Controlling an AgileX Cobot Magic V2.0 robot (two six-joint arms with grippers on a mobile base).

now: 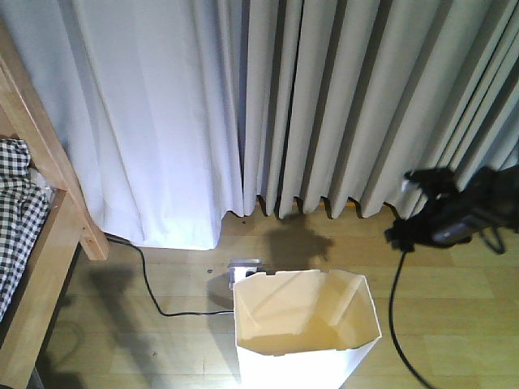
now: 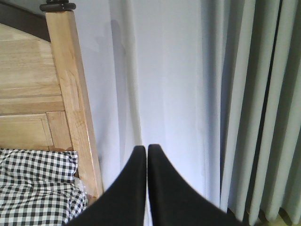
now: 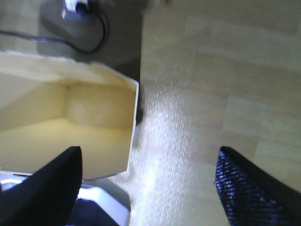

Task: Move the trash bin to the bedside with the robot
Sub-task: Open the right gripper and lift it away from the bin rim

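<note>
The trash bin (image 1: 306, 328) stands on the wood floor nearest the camera, well right of the bed frame (image 1: 50, 212), so it likely needs a firm hold on its notched rim and a level carry left. The right gripper (image 3: 148, 176) hangs spread wide over the bin's right edge, holding nothing. Beyond, facing the curtain (image 2: 188, 94), the left gripper (image 2: 147, 151) is closed and empty.

trash bin (image 1: 306, 324) 1 | bed (image 1: 49, 203) 1 | cable (image 1: 150, 288) 1
</note>
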